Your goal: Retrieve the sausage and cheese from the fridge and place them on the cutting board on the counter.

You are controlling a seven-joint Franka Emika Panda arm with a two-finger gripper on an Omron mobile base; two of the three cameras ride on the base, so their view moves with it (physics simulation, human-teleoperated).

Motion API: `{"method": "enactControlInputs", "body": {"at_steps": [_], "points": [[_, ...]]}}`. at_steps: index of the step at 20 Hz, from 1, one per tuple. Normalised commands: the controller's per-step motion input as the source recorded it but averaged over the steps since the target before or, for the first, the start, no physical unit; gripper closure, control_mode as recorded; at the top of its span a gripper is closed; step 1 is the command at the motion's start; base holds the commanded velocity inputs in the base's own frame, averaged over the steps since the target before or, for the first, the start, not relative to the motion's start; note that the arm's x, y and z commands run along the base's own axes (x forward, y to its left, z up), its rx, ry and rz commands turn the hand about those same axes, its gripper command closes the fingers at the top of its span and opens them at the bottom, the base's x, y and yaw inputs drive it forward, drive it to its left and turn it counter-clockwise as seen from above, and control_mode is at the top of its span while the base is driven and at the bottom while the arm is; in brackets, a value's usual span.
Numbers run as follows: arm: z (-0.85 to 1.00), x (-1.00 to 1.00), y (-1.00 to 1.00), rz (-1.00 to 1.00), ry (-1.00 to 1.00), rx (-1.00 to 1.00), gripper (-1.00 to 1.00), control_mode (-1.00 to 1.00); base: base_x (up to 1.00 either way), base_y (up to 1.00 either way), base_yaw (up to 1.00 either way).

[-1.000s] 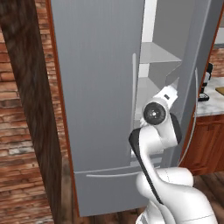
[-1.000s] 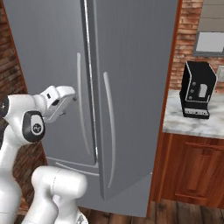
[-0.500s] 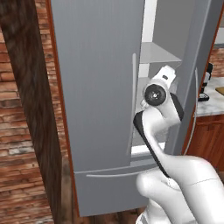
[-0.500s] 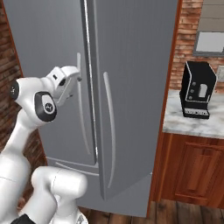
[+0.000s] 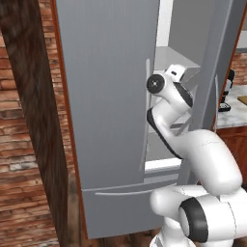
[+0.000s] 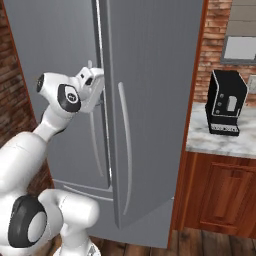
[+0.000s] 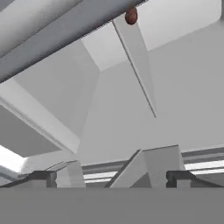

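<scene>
The arm bends up from its base and pokes its hand into the gap of the fridge (image 5: 106,96), whose right door stands swung out so that the pale shelves inside are bared; I take it the door is only partly open and the hand is there to push it wider from inside. The gripper (image 7: 111,177) has its two dark tips standing far apart with nothing between them, as wide as one would want before closing on a small thing. From the right side the hand sits just at the edge of that open door, level with the upper part of its long silver handle (image 6: 125,140). Looking along the hand, the inside of the fridge is pale grey walls and slanted shelf edges, and well beyond the tips, at the far end of a shelf edge and partly tucked under a grey bar, a small reddish-brown rounded thing shows, which I judge to be the sausage (image 7: 131,16). The cheese I cannot make out. Beyond the fridge, to its right, the marble counter (image 6: 220,142) carries a black coffee machine (image 6: 226,102). Neither food has been taken yet, so pushing the right door further open looks like the step in hand.
</scene>
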Motion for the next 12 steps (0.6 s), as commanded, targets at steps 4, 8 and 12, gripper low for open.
{"method": "enactControlInputs", "body": {"at_steps": [4,8,12], "points": [[-0.05,0.28,-0.9,-0.24,0.05,-0.11,-1.0,-1.0,0.0,0.0,0.0],[-0.02,-0.06,-1.0,-0.2,0.22,0.0,-1.0,-1.0,0.0,0.0,0.0],[0.0,-0.37,-1.0,-0.17,0.27,0.0,-1.0,-1.0,0.0,0.0,0.0]]}}
